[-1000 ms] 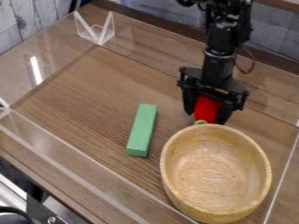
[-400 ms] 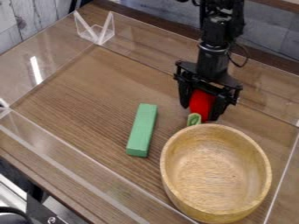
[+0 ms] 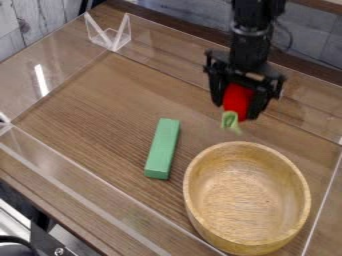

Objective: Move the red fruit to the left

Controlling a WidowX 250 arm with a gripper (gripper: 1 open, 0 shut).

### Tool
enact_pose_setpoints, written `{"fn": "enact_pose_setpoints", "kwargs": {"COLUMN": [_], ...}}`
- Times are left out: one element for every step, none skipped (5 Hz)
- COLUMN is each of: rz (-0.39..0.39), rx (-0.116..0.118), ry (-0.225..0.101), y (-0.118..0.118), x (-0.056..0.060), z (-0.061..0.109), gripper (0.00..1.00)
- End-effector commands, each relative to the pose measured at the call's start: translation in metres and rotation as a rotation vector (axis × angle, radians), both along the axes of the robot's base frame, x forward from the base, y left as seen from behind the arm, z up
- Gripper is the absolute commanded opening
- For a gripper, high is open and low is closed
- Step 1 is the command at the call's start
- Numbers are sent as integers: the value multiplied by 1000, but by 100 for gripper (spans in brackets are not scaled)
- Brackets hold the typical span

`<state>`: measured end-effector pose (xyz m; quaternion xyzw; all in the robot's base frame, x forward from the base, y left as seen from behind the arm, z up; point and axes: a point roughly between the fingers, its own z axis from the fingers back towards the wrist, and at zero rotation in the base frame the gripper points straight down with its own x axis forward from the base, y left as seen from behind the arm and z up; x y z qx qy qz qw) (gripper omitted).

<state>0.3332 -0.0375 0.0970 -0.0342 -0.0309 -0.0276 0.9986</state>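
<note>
Gripping the fruit (image 3: 238, 99) in the closed hand (image 3: 238, 92)
Hovering over the surface (image 3: 94, 110), beyond the bowl (image 3: 247, 200); grasping apparently done, carrying left and releasing still remaining.

On the desk (image 3: 83, 115), the bowl (image 3: 247, 198) lies at the front right, with the rectangular block (image 3: 163, 149) just beside it on the left, the two apart. Behind the bowl, toward the back right, the pincer (image 3: 238, 100) holds the fruit (image 3: 239, 101) over the desk, to the right of the block and farther back. A clear plastic stand (image 3: 111, 32) sits at the back left, well apart from the bowl.
</note>
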Motion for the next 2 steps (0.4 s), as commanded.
{"fn": "enact_pose_setpoints", "kwargs": {"rz": [-7, 28], "rx": [-14, -14], "ry": [-116, -122], "y": [24, 63], "x": [-6, -24], "z": [44, 45], "gripper": [0, 0]}}
